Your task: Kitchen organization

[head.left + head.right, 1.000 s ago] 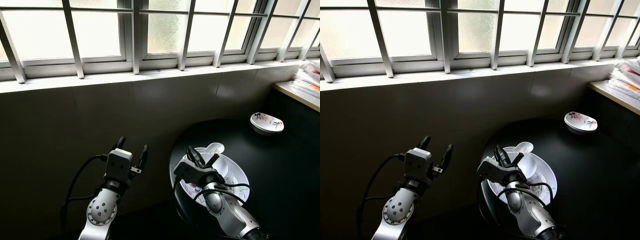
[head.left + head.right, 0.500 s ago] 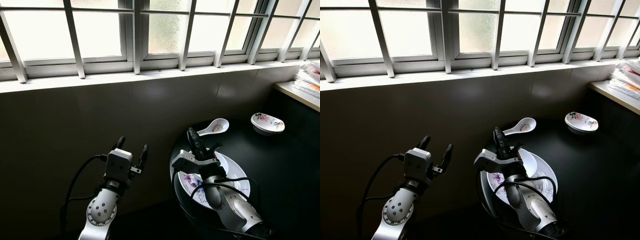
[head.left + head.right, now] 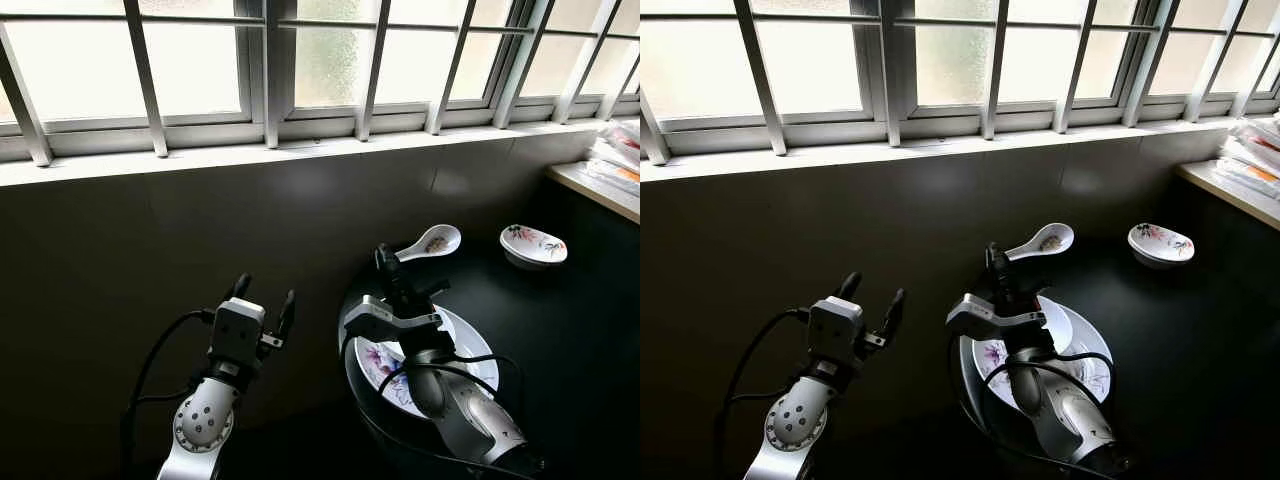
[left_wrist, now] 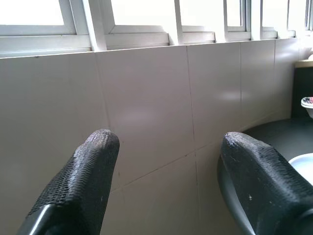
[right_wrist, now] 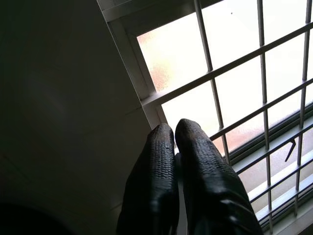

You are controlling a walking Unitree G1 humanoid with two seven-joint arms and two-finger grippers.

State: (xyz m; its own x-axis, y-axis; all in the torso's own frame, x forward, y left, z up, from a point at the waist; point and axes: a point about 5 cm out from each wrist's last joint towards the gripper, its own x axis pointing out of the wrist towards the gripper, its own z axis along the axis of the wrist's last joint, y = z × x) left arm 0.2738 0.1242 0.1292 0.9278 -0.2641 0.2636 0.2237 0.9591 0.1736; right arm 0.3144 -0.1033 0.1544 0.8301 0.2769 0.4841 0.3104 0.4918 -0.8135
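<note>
My right gripper (image 3: 385, 260) is shut on the handle of a white ceramic spoon (image 3: 432, 243) and holds it up in the air, with the spoon's bowl pointing to the right. Below it a stack of white plates with a floral pattern (image 3: 472, 345) rests on the black counter (image 3: 575, 320). In the right wrist view the two fingers (image 5: 161, 147) are pressed together against the bright window. My left gripper (image 3: 263, 292) is open and holds nothing, raised in front of the dark tiled wall to the left of the plates; in its own view the left gripper (image 4: 168, 142) faces the tiles.
A small floral dish (image 3: 533, 245) sits farther back on the counter. A pale worktop with stacked papers (image 3: 615, 160) is at the far right. A barred window (image 3: 300, 70) with a sill runs above the tiled wall (image 4: 146, 112).
My right gripper has lifted the spoon out of the plate stack and raised it toward the window. The left arm has stayed still.
</note>
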